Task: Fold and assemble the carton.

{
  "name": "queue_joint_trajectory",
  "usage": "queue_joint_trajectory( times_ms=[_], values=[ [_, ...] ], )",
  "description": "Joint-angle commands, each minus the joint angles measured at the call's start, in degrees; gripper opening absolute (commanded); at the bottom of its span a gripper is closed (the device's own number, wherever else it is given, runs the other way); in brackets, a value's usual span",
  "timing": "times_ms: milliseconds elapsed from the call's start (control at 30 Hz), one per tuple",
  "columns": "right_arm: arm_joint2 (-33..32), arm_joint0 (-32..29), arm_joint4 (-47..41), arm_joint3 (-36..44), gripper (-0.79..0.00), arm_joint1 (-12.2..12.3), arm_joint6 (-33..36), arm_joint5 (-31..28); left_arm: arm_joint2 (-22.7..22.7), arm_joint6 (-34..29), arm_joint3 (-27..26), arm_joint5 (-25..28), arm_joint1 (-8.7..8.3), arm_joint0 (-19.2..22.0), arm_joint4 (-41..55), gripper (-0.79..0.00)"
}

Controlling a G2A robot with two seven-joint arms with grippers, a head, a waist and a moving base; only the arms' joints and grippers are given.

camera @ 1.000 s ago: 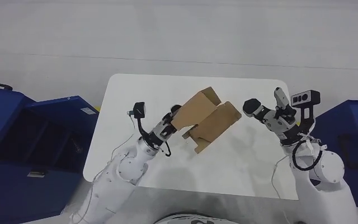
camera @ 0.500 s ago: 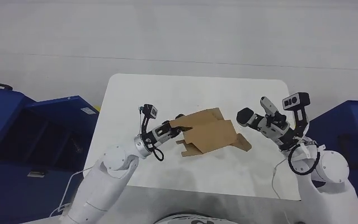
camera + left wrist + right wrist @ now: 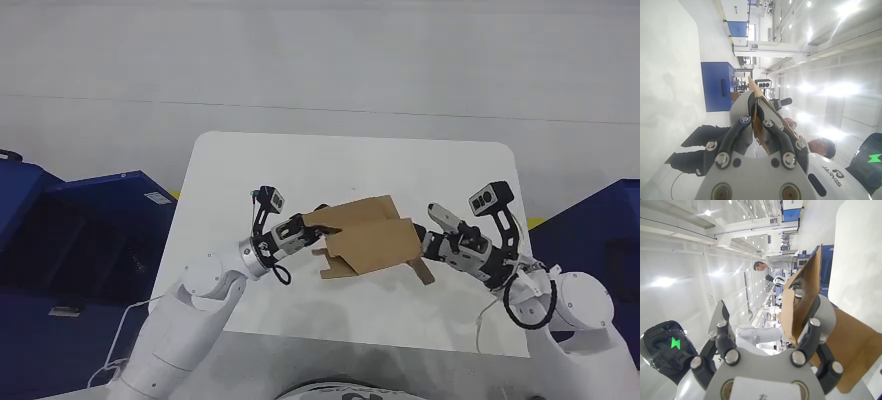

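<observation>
- Carton (image 3: 368, 238): a partly opened-out brown corrugated cardboard box, matt, with raw fluted edges and loose flaps. It lies slanted over the middle of the table, stretched between the two sets of jaws.
- At its left end, the left gripper (image 3: 318, 229) has its grey fingers and black links pressed together on the board. In the left wrist view (image 3: 755, 102) the cardboard (image 3: 757, 126) runs edge-on through the jaws, its rim frayed.
- At its right end, the right gripper (image 3: 425, 237) has its jaws spread wide (image 3: 770, 309). One flap (image 3: 802, 291) stands in the gap close to one finger, and a broader panel lies outside that finger.
- The white, smooth rectangular table (image 3: 250, 170) has rounded corners.
- The floor (image 3: 320, 60) is pale grey.
- A blue cabinet (image 3: 80, 230) stands outside the left jaws and another (image 3: 612, 215) outside the right.
- I cannot tell whether the right finger touches the flap, or whether the carton rests on the tabletop.
</observation>
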State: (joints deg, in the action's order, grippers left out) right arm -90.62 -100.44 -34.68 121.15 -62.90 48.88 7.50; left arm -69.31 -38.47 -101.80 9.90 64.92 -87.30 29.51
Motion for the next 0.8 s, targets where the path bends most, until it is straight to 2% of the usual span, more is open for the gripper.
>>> queue_joint_trajectory(
  times_ms=[0, 167, 233, 300, 533, 567, 667, 767],
  values=[
    [0.0, 0.1, -0.1, 0.1, -0.114, 0.0, 0.1, 0.0, 0.4, 0.1, 0.1, -0.3, 0.04, 0.1, -0.7, -0.785],
    [1.3, 0.5, 2.3, 0.3, -0.185, 0.1, -0.4, -1.4, 1.3, -0.3, -0.1, -0.6, 0.09, 0.2, -2.1, -0.785],
    [1.7, 0.8, 3.1, 0.3, -0.182, 0.1, -1.0, -2.0, 1.3, -0.2, -0.5, 0.2, 0.08, 0.5, -3.6, -0.785],
    [2.0, 1.1, 2.9, 0.0, -0.179, 0.1, -1.8, -2.4, 1.1, 1.7, -1.1, 4.8, 0.06, 0.4, -8.7, -0.785],
    [2.2, 2.5, 1.1, -0.5, -0.157, 0.1, -2.4, -1.1, 1.1, 1.7, -1.1, 4.8, 0.06, 0.4, -8.7, -0.785],
    [2.1, 2.6, 0.9, -0.4, -0.139, 0.2, -2.3, -0.9, 1.2, 1.9, -1.2, 4.5, 0.07, 0.4, -8.8, -0.785],
    [2.0, 2.7, 0.3, -0.4, -0.148, 0.2, -1.9, -0.2, 1.5, 1.5, -1.6, 2.1, 0.05, 0.2, -8.2, -0.785],
    [2.2, 2.3, 0.5, 0.2, -0.151, 0.3, -1.5, 0.1, 1.8, 0.0, -1.7, -2.2, 0.08, 0.3, -4.5, -0.785]
  ],
)
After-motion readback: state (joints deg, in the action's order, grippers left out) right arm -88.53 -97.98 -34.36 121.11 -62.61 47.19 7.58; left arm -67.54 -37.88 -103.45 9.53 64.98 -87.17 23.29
